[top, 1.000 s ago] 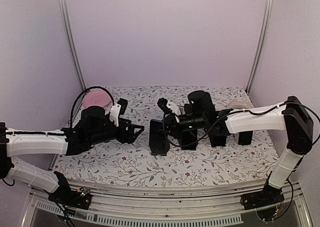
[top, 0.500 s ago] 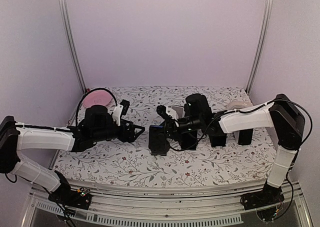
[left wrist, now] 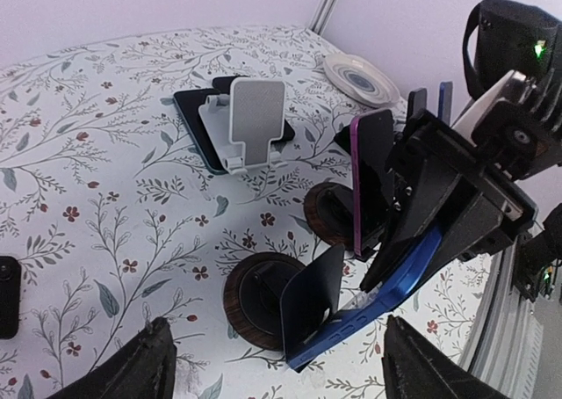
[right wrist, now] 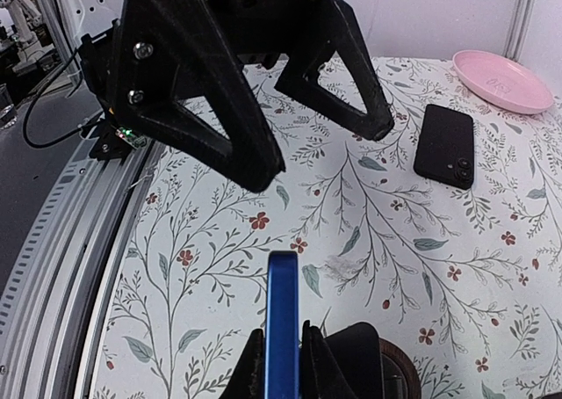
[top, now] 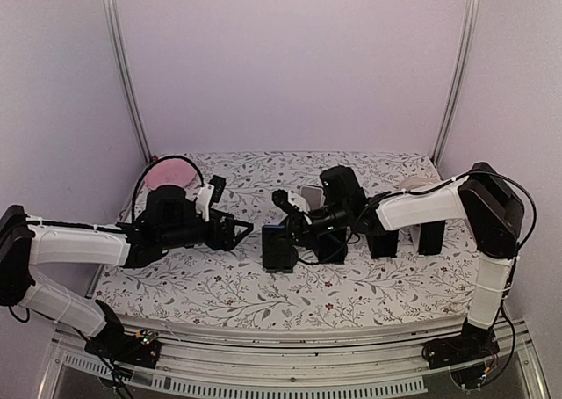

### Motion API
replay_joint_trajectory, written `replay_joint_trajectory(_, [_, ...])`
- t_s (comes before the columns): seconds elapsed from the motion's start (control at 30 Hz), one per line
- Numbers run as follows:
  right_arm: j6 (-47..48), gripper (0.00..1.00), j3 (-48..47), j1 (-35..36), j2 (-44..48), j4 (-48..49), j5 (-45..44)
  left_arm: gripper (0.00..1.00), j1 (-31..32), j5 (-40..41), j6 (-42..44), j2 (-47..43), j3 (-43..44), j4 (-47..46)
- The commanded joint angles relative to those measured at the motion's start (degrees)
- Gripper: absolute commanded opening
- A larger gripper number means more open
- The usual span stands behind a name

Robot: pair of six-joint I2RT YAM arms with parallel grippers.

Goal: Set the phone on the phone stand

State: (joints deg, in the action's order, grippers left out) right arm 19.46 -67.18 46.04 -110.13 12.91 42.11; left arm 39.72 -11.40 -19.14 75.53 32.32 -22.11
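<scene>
The phone (left wrist: 399, 280) has a blue edge and leans steeply, its lower end at the foot of a black phone stand (left wrist: 307, 302) on a round wooden base. My right gripper (right wrist: 283, 357) is shut on the phone's (right wrist: 283, 311) front and back, just above the stand (right wrist: 364, 355). In the top view the right gripper (top: 296, 221) hangs over the stand (top: 279, 251) at mid-table. My left gripper (top: 235, 232) stands open just left of the stand, nothing between its fingers (left wrist: 149, 364); it also shows in the right wrist view, left gripper (right wrist: 263, 109).
A second stand holds a purple-edged phone (left wrist: 369, 184). A white stand (left wrist: 250, 122) sits on a dark slab further back. A black phone (right wrist: 446, 144) lies flat near a pink plate (top: 169, 172). A white plate (top: 420, 186) and two more black stands (top: 382, 241) are at the right.
My right gripper has shifted a little left and down with the phone, towards the stand. The left gripper has drawn slightly closer, still open.
</scene>
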Motion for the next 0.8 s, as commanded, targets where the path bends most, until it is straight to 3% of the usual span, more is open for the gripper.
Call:
replay_joint_trajectory(0.0, [0.24,0.03,-3.56,-0.64,-1.63,-1.29,0.65,0.81,-0.94,-0.49,-0.07,-1.87,-1.3,-1.31])
replay_joint_trajectory(0.53, [-0.5,0.06,-7.61,-0.78,-3.13,-7.77,-2.46,0.81,-1.05,-0.55,-0.2,-3.03,-2.34,-1.3])
replay_joint_trajectory(0.77, [-0.37,0.12,-8.07,-0.78,-3.3,-8.86,-2.8,0.81,-1.15,-0.64,-0.12,-2.68,-2.26,-1.32])
